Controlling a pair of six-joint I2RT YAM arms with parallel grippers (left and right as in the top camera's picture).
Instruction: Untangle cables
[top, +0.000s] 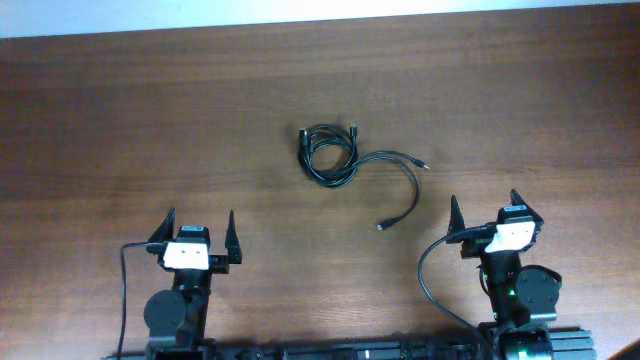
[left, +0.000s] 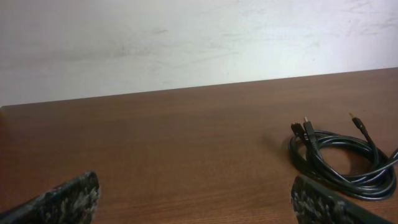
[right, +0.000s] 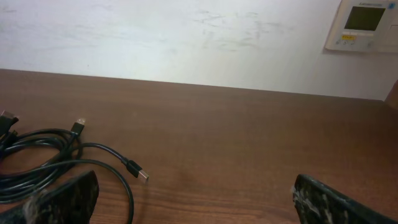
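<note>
surface: brown wooden table (top: 150, 120).
room: white wall (left: 186, 43) behind the far edge; a wall panel (right: 364, 25) with a small screen, upper right.
left gripper (top: 200, 215): jaws spread wide, holding and touching nothing; by the near edge, left of middle.
right gripper (top: 484, 198): jaws spread wide, empty; by the near edge, toward the right.
cables (top: 330, 155): black coil about mid-table, loose ends curving right; apart from both grippers, beyond and between them.

In the left wrist view the cables (left: 357, 183) are cut off by the right edge. In the right wrist view they are clipped at the left, the wall panel (right: 364, 25) at the top.
</note>
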